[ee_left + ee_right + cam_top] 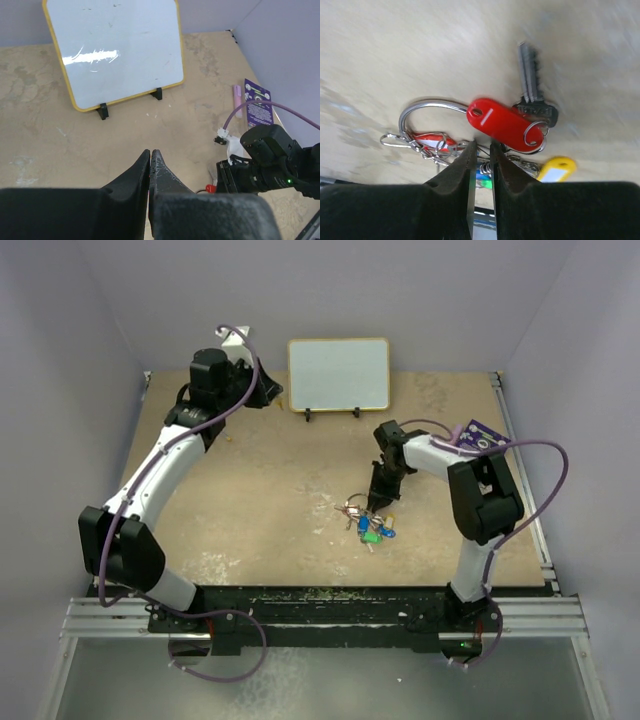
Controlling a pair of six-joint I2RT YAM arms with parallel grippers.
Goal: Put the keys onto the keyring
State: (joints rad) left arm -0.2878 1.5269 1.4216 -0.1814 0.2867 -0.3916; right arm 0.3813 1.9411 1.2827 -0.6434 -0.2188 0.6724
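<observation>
The tan table (270, 500) carries two arms. The left arm (165, 465) reaches to the far left corner. The right arm (470, 490) bends in toward the middle.

One whiteboard (338, 375) with a yellow frame stands on two small black feet at the back edge. One purple card (480, 435) lies at the right side, and the left wrist view shows one pink stick-like thing (236, 95) just beside it.

The left gripper (150, 162) is up near the whiteboard, well apart from the keys. Its two fingers are pressed together with nothing between them.

The right gripper (482, 150) is down on the bunch of keys (370, 525), which lies on the table in the middle right, in front of the right arm's base. Its two fingers are a thin slit apart. Chain links show in that slit, but I cannot tell whether they are gripped.

In the right wrist view the keyring (427, 106) is one silver wire loop lying flat, left of the fingers. One large red tag (502, 125) touches its right end. One silver key (532, 85) lies just beyond, joined to that tag by a small ring (535, 135). A second, smaller red tag (432, 141) lies inside the loop. One yellow tag (557, 169) sits to the right of the fingers. Bits of blue and green (482, 177) show behind the fingertips, too hidden to count.
</observation>
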